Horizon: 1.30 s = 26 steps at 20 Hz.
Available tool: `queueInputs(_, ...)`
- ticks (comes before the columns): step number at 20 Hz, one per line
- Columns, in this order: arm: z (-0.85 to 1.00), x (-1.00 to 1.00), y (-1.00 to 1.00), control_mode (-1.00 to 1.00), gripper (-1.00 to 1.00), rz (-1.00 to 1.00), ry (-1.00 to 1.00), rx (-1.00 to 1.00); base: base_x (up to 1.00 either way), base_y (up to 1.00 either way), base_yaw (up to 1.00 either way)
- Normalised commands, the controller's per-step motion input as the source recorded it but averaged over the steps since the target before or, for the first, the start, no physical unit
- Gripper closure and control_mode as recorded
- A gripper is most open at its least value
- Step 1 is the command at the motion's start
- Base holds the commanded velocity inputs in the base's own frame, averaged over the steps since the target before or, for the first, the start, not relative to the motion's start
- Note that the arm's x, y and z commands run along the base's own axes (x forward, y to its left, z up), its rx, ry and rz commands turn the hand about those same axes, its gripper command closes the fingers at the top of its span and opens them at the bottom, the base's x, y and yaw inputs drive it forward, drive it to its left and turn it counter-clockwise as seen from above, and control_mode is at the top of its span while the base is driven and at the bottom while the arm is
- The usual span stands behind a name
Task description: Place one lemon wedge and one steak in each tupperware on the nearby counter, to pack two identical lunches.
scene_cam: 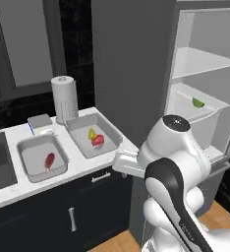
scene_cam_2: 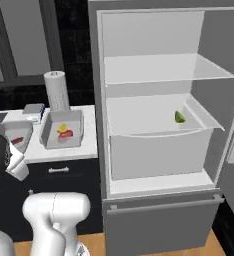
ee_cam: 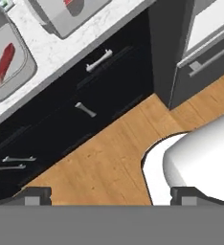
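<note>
We've got the end effector (ee_cam: 111,195) spread wide and holding nothing, pointed down at the wooden floor (ee_cam: 109,153). Up on the white marble table (scene_cam: 82,165), well away from it, one shallow grey tupperware tray (scene_cam: 42,156) holds a red steak (scene_cam: 49,160); the other tray (scene_cam: 93,134) has steak plus a yellow lemon wedge (scene_cam: 91,133). A green wedge (scene_cam_2: 179,117) sits on a white fridge shelf (scene_cam_2: 139,122).

Two tupperware trays (scene_cam: 42,157) (scene_cam: 94,135) side by side on the counter (scene_cam: 77,165).

arm folded low, fingers (ee_cam: 37,195) spread apart, empty
</note>
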Motion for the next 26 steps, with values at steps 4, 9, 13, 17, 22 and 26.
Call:
queueInputs(4, 0.0, 0.0, 0.0, 1.0, -1.0, 0.0, 0.0, 0.0, -0.29, -1.0, -0.46)
queueInputs(9, 0.0, 0.0, 0.0, 1.0, -1.0, 0.0, 0.0, 0.0, 0.48, -0.97, -0.22)
queueInputs(13, 0.0, 0.0, 0.0, 1.0, -1.0, 0.0, 0.0, 0.0, 0.85, -0.54, 0.11)
queueInputs(17, 0.0, 0.0, 0.0, 1.0, -1.0, 0.0, 0.0, 0.0, 0.46, -0.24, 0.39)
queueInputs(22, 0.0, 0.0, 0.0, 1.0, -1.0, 0.0, 0.0, 0.0, 0.16, -0.03, 0.27)
queueInputs(26, 0.0, 0.0, 0.0, 1.0, -1.0, 0.0, 0.0, 0.0, 0.34, -0.5, 0.0)
